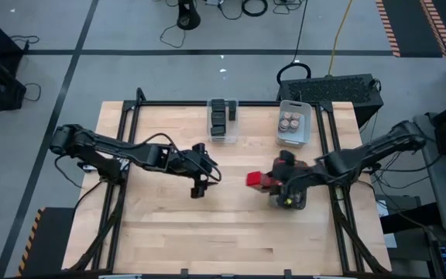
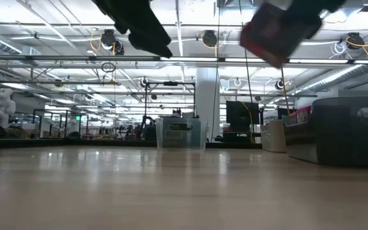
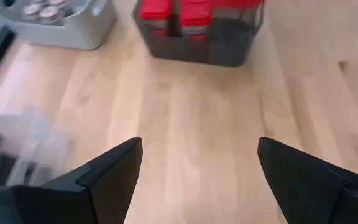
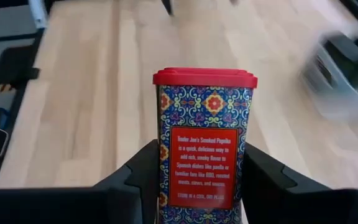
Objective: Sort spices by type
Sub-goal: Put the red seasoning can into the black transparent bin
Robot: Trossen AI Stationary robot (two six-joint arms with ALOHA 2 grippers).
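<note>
One red tin reads "Smoked Paprika".

Your two arms are dark, jointed and trailed by black cables, each ending in a gripper with matte black, wedge-shaped fingers.

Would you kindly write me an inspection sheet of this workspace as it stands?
Surface: wooden table, mostly bare.
Job's things: red tin in right gripper, raised off the table; more red tins in dark bin; dark tins in clear bin; jars in grey bin.
Clutter: nothing seen.
Grippers: left gripper open, empty, mid-table.
Cables: several on the floor behind the table.
Surroundings: open lab hall; no person seen.
</note>
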